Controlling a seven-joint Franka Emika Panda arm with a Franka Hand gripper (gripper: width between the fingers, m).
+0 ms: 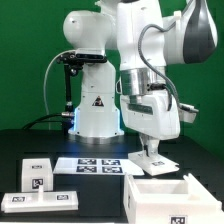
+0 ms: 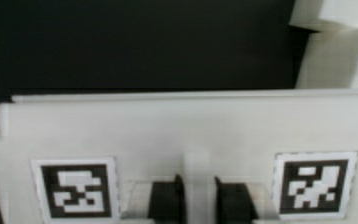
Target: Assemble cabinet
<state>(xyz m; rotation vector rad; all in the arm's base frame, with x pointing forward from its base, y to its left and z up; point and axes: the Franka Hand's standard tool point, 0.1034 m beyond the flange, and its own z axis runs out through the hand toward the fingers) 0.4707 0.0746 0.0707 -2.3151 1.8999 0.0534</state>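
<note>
My gripper (image 1: 148, 148) points down at the table, right of the middle in the exterior view. Its two black fingers (image 2: 167, 202) stand close together with a white strip of a flat white cabinet panel (image 2: 176, 125) between them. That panel carries two black-and-white tags, one on each side of the fingers. In the exterior view the gripped white part (image 1: 150, 160) is held a little above the table. The open white cabinet box (image 1: 160, 195) stands just in front of it, at the exterior view's lower right.
The marker board (image 1: 100, 164) lies flat before the robot's base. One white tagged part (image 1: 36, 171) and a long flat panel (image 1: 40, 201) lie at the exterior view's lower left. Another white part (image 2: 336, 40) shows past the panel in the wrist view.
</note>
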